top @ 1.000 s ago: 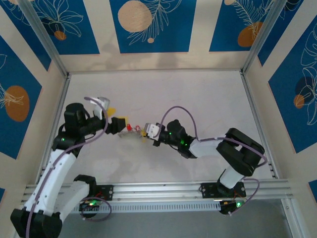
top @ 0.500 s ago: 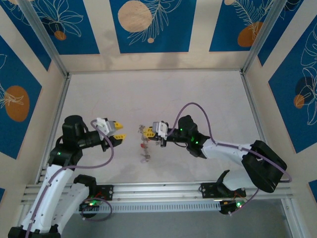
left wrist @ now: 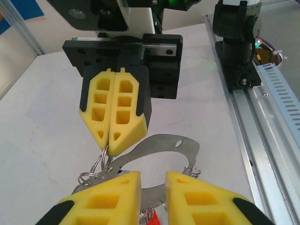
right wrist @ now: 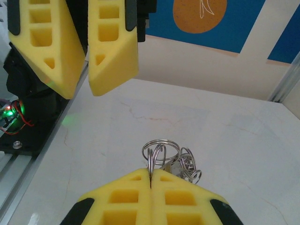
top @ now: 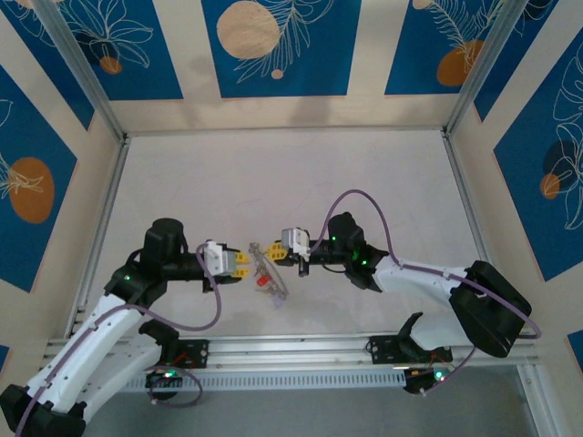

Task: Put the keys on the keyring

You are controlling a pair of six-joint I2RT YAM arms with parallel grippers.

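The keyring (top: 274,284), a flat grey metal loop, hangs between my two grippers well above the table; its band (left wrist: 161,142) arcs in front of the left wrist camera. Small wire rings (right wrist: 159,151) and silvery keys (right wrist: 187,168) cluster at one end. My right gripper (top: 273,250) (right wrist: 151,176) (left wrist: 109,149) is shut on one small wire ring. My left gripper (top: 242,265) (left wrist: 153,187) (right wrist: 82,90) has its fingers a narrow gap apart at the loop's lower band, with a red tag (left wrist: 152,218) (top: 261,282) low in the gap. Whether they press on anything is hidden.
An aluminium rail (top: 301,346) (left wrist: 274,98) runs along the near edge, with the right arm's base (left wrist: 234,33) on it. Metal posts (top: 469,82) and blue-patterned walls close in the white table (top: 291,182). Both grippers meet near its front middle.
My left gripper has swung right to the keyring and its jaws have narrowed from wide apart. The keyring has tilted and shifted slightly. The right gripper has stayed shut on its ring.
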